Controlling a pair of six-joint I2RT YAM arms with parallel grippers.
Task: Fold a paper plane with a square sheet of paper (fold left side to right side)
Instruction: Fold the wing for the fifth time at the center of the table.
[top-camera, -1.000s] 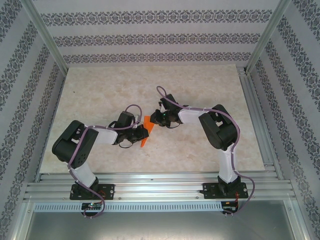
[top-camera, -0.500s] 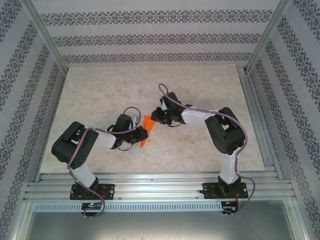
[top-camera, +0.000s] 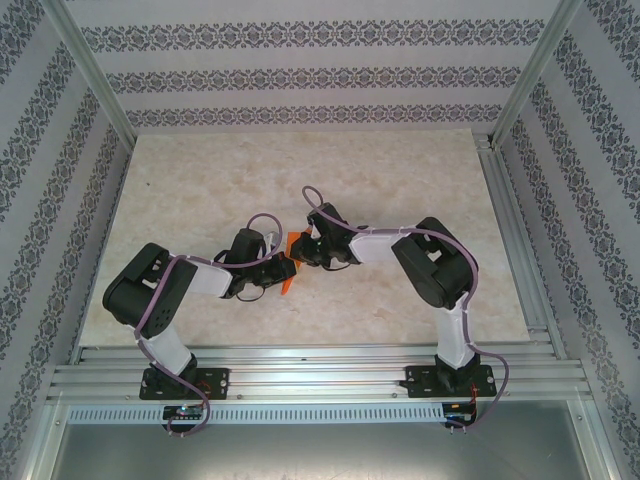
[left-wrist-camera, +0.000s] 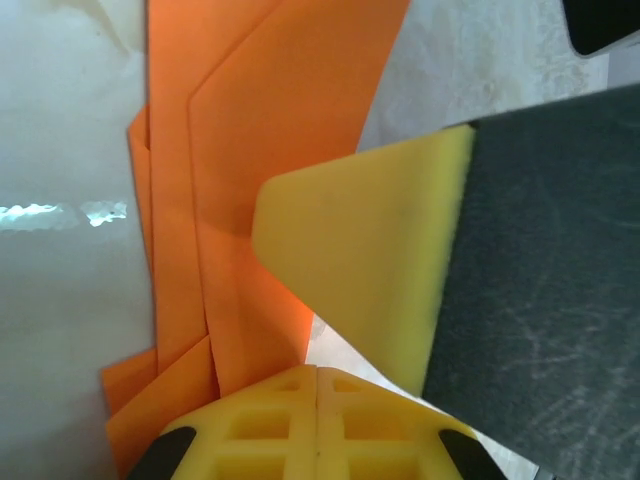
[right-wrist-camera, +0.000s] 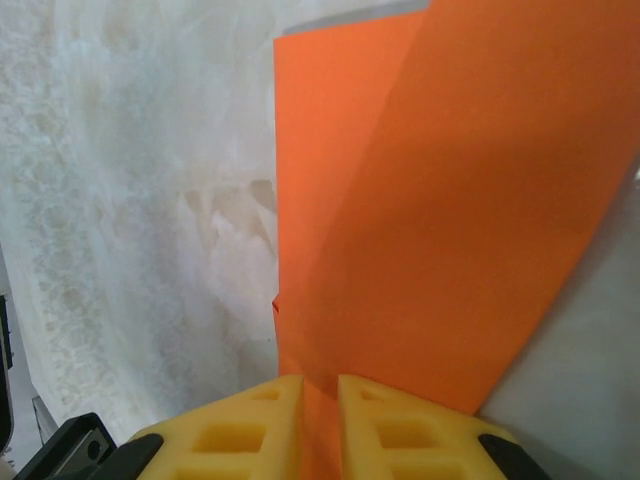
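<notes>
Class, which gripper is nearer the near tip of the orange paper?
Left. The left gripper sits over the paper by that tip; the right gripper is over its farther part.

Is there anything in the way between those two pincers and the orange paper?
Nothing visible stands between them. The left pincer and the right pincer are each directly at the folded orange paper, which runs straight into their yellow fingertips.

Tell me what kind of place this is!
Most likely a robot test booth, not a home. The left arm and right arm are bolted to a metal rail, patterned walls box in a marbled tabletop, and both arms work on orange paper.
</notes>
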